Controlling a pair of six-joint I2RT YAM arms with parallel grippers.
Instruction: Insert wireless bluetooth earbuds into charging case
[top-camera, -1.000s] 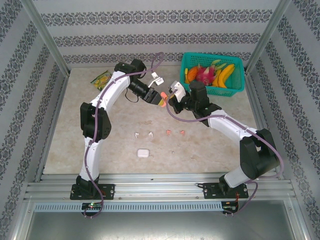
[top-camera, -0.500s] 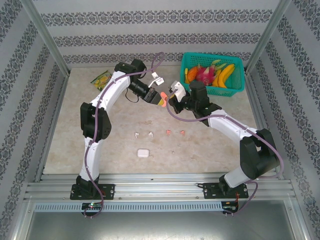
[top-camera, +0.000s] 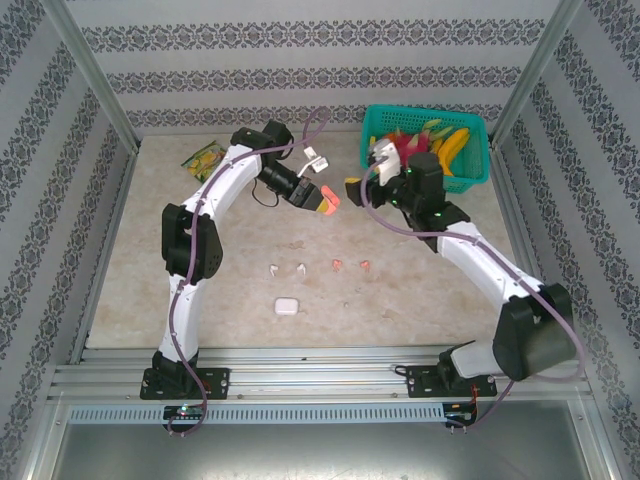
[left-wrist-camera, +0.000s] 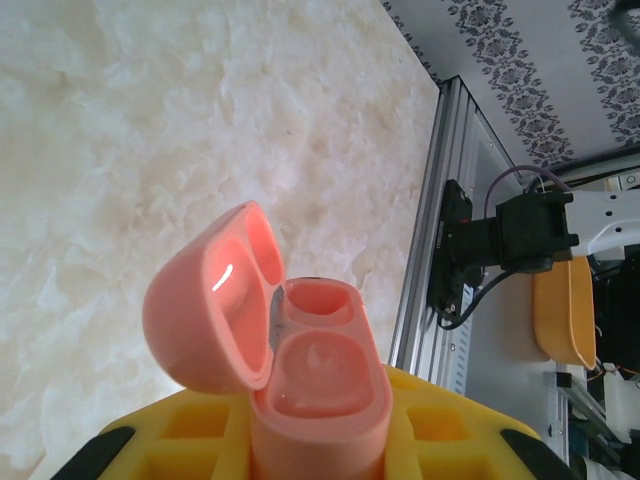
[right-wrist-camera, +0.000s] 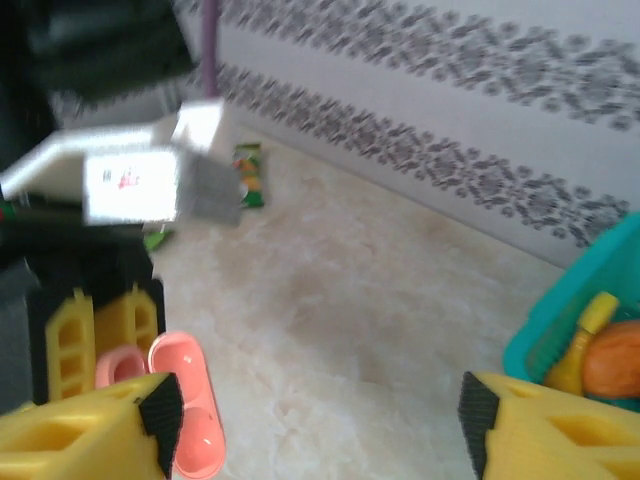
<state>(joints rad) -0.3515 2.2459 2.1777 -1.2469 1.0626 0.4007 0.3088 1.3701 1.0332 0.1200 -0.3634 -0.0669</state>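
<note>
A coral-pink charging case (left-wrist-camera: 320, 375) stands with its lid (left-wrist-camera: 205, 300) swung open and both wells empty. My left gripper (left-wrist-camera: 320, 440) is shut on its body, held above the table (top-camera: 240, 240) in the top view. The case (top-camera: 328, 203) shows there at the left gripper (top-camera: 318, 197). My right gripper (top-camera: 358, 187) is open and empty, a little to the right of the case and apart from it. In the right wrist view the case (right-wrist-camera: 187, 405) lies beside the right gripper's (right-wrist-camera: 320, 425) left finger. On the table lie two white earbuds (top-camera: 272, 269) (top-camera: 300, 268) and two pink earbuds (top-camera: 338, 265) (top-camera: 365, 265).
A small white case (top-camera: 286, 306) lies shut near the front of the table. A teal basket (top-camera: 472, 172) of toy fruit stands at the back right, right behind the right wrist. A green packet (top-camera: 203, 158) lies at the back left.
My right gripper let go of the pink case, opened wide and drew back to the right toward the basket. The left gripper keeps its hold on the case, whose lid now stands open.
</note>
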